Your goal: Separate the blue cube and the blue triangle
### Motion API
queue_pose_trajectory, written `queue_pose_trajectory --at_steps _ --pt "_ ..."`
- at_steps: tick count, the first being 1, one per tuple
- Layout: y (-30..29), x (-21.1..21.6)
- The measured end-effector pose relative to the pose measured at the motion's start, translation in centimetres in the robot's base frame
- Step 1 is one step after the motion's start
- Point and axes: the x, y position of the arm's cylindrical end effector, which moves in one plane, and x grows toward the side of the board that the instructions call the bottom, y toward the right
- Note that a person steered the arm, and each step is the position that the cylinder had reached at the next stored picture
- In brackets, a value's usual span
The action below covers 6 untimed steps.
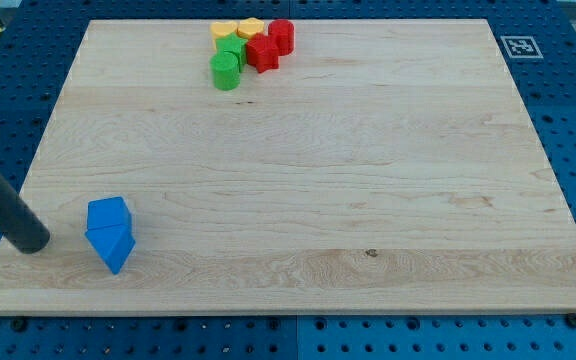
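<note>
The blue cube sits near the board's lower left corner. The blue triangle lies right below it and touches it. My dark rod comes in from the view's left edge and my tip rests on the board to the left of both blue blocks, a short gap away from them.
A cluster of blocks sits at the top centre of the wooden board: two yellow blocks, a green cylinder, a green block, a red star-like block and a red cylinder. A marker tag lies at the top right.
</note>
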Motion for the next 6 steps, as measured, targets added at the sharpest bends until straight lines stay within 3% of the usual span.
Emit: queue_pose_trajectory --at_steps 4,6 --pt "9.2 -0.9" --pt "1.5 4.1"
